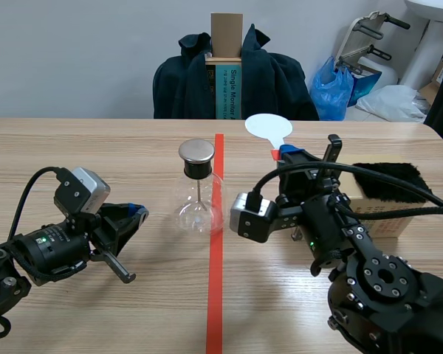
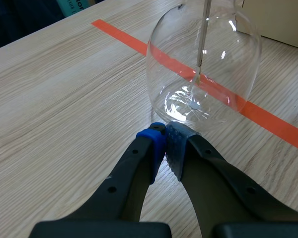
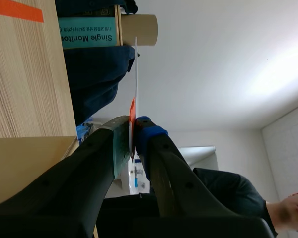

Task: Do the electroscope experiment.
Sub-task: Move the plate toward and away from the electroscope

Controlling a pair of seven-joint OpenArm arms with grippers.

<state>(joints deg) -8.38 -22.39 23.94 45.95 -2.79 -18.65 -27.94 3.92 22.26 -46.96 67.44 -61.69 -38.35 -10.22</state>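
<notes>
Electroscope flask [image 1: 198, 210] stands upright; right gripper [image 1: 285, 153] holds white paddle [image 1: 268, 127] pointing toward the back of the table.

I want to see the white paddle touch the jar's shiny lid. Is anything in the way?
Nothing visible is. The white paddle, held in the right gripper, stands to the side of the metal lid with open air between. The left gripper sits shut to the left of the glass jar.

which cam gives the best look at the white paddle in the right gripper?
Scene view: the white paddle faces the camera, round disc whole beyond the right gripper. Right wrist view has it edge-on, a thin white line with its red handle between the fingers. Left wrist view doesn't show it.
</notes>
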